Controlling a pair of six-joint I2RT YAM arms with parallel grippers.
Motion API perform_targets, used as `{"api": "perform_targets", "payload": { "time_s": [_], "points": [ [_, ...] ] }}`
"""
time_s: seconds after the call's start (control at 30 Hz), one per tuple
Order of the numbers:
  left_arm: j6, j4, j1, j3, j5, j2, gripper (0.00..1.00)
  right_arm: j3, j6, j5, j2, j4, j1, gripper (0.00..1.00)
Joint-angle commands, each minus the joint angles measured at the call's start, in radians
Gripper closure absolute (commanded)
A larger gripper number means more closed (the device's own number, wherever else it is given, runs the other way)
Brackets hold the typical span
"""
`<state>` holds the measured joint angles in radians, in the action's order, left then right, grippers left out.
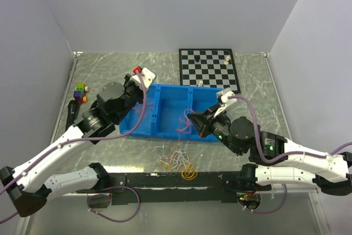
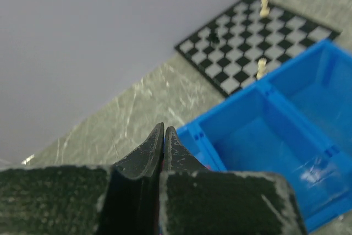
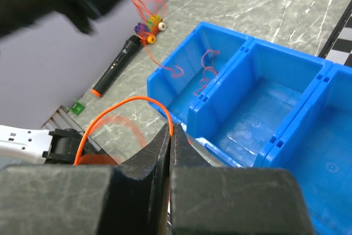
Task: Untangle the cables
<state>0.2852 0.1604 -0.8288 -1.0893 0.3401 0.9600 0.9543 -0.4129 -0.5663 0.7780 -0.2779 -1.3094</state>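
A clump of thin orange, white and yellow cables (image 1: pixel 177 160) lies on the table in front of the blue bin (image 1: pixel 157 130). My right gripper (image 1: pixel 192 120) hovers over the bin's front edge. In the right wrist view it (image 3: pixel 170 127) is shut on an orange cable (image 3: pixel 126 102) that arcs off to the left. My left gripper (image 1: pixel 144 89) is raised over the bin's back left corner with its jaws pressed together (image 2: pixel 164 128). A red-pink cable (image 3: pixel 206 65) hangs from it into the bin's left compartment.
A chessboard (image 1: pixel 209 70) with a few pieces lies behind the bin. A black microphone (image 1: pixel 71 111) and small coloured blocks (image 1: pixel 81 92) sit at the left wall. Grey walls enclose the table on three sides. A black rail (image 1: pixel 176 180) runs along the near edge.
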Motion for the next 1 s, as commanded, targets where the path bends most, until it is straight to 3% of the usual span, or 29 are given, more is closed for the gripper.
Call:
{"api": "perform_targets", "payload": {
  "time_s": [0.0, 0.2, 0.27, 0.37, 0.57, 0.63, 0.7, 0.77, 0.87, 0.97],
  "points": [
    [-0.021, -0.093, 0.072, 0.048, -0.052, 0.025, 0.99, 0.012, 0.019, -0.021, -0.032, -0.001, -0.013, 1.00],
    [-0.050, -0.055, 0.128, 0.109, -0.147, 0.083, 0.96, -0.029, 0.000, -0.024, -0.075, 0.006, -0.013, 1.00],
    [-0.064, -0.039, 0.129, 0.126, -0.188, 0.083, 0.74, -0.019, 0.008, -0.023, -0.074, 0.000, -0.013, 1.00],
    [-0.070, -0.019, 0.132, 0.124, -0.222, 0.085, 0.57, -0.003, 0.019, -0.020, -0.066, -0.003, -0.013, 1.00],
    [-0.060, -0.027, 0.154, 0.094, -0.237, 0.085, 0.54, -0.005, 0.019, -0.004, -0.052, 0.016, -0.013, 1.00],
    [-0.069, -0.004, 0.154, 0.042, -0.266, 0.071, 0.44, -0.008, 0.014, -0.001, -0.051, 0.017, -0.011, 1.00],
    [-0.083, 0.092, 0.155, -0.039, -0.381, 0.057, 0.24, -0.011, 0.013, 0.000, -0.052, 0.020, -0.013, 1.00],
    [-0.087, 0.213, 0.154, -0.105, -0.542, 0.042, 0.12, -0.011, 0.013, -0.003, -0.054, 0.023, -0.013, 1.00],
    [-0.049, 0.324, 0.154, -0.091, -0.874, -0.022, 0.06, 0.001, 0.031, -0.007, -0.045, 0.037, -0.013, 1.00],
    [-0.032, 0.303, 0.151, 0.056, -1.117, -0.139, 0.01, 0.029, 0.048, 0.003, -0.020, 0.054, -0.013, 1.00]
  ]
}}
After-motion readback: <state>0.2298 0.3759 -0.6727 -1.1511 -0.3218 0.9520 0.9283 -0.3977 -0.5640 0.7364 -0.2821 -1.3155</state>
